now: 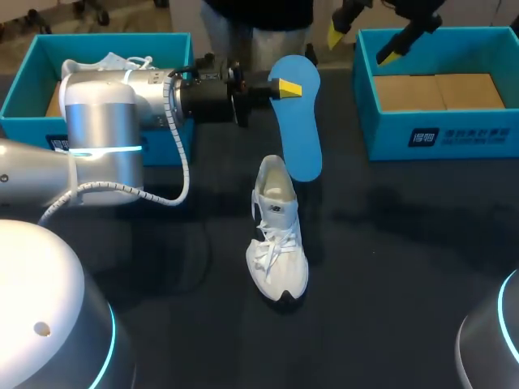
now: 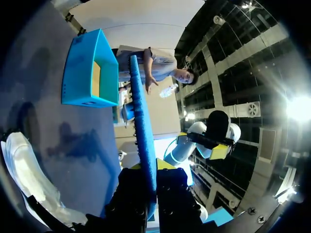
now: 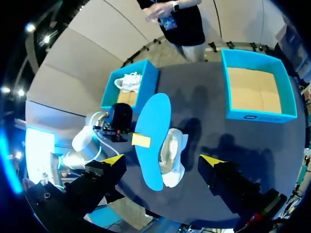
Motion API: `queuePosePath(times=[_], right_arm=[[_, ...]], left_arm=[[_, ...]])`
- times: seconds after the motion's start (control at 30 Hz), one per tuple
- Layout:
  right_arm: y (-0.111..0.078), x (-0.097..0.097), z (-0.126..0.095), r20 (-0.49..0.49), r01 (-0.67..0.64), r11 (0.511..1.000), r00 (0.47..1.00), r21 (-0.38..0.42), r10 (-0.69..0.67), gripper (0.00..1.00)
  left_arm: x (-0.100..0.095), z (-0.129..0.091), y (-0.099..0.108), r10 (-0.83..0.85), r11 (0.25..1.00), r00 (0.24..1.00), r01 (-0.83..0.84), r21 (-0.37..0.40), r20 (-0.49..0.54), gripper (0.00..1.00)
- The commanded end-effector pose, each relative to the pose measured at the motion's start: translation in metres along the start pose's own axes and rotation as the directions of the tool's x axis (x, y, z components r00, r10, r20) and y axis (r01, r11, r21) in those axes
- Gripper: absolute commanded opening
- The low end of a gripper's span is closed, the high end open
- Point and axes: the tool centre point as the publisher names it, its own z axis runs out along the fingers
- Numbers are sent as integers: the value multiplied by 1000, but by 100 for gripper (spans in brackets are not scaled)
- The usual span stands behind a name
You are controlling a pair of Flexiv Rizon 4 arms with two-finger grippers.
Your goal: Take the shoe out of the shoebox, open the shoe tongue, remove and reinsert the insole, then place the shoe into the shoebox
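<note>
Blue insole clamped between left fingers

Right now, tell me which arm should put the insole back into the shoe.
Left. The left claw is shut on the blue insole, whose lower end hangs close by the white shoe. The right claw is open and empty, up beside the right shoebox.

**Inspector:** Class of premises?

**Assistant:** Robotics laboratory, manipulation test bench.

**Inspector:** Grounds?

**Assistant:** One dark table serves two silver robot arms with lit blue rings: left arm, cabled along its wrist, and right arm. Test articles are set out: two matching teal shoeboxes, left shoebox and right shoebox, a white shoe, and a blue insole.
</note>
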Motion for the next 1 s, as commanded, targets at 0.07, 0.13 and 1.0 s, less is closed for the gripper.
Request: queuePosePath(times=[0.07,0.13,1.0], right_arm=[[-4,-9,4,-198,-7,998,980,-68,-7,100],[-7,-15,4,-231,-17,997,973,-74,0,100],[-6,-57,46,-579,-34,999,815,-33,9,100]], left_arm=[[0,0,0,0,1000,1000,0,1,0,0],[0,0,0,0,1000,1000,0,1,0,0],[0,0,0,0,1000,1000,0,1,0,0]])
